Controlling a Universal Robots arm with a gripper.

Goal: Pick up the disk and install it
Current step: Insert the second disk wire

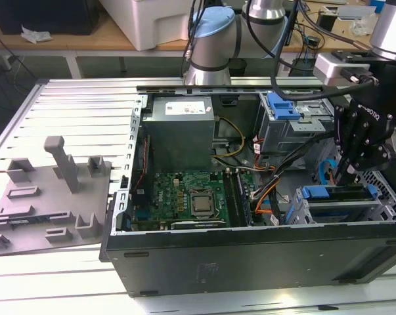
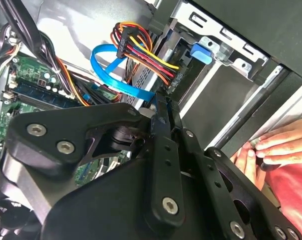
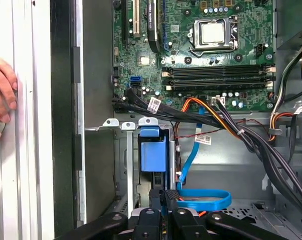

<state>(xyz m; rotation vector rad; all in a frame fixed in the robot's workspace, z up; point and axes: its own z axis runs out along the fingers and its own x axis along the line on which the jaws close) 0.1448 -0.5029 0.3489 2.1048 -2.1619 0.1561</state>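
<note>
The gripper (image 1: 345, 172) hangs inside the open computer case (image 1: 250, 259), over the drive cage (image 1: 342, 209) at the case's front corner, on the exterior view's right. In the exterior view its dark fingers point down to just above the blue rail of the disk (image 1: 339, 195), which sits in that cage, edge up, with a blue tab at the end toward the motherboard (image 1: 191, 197). In the first wrist view the fingers (image 3: 163, 200) stand almost together, and something is most likely held between them; the disk (image 3: 153, 156) shows there as a blue block in the cage slot just beyond the fingertips, whether touching them or only close I cannot tell. The second wrist view gives the fingers (image 2: 161, 117) from the side, again almost closed, with a blue data cable (image 2: 113, 75) and a bundle of coloured power wires (image 2: 140, 50) looping just past them toward the cage. Both wrist views also catch a person's hands holding something small outside the case wall. The exterior view adds the grey power-supply box (image 1: 181, 131) at the back of the case and a grey fixture plate (image 1: 50, 197) lying on the table beside it.
</note>
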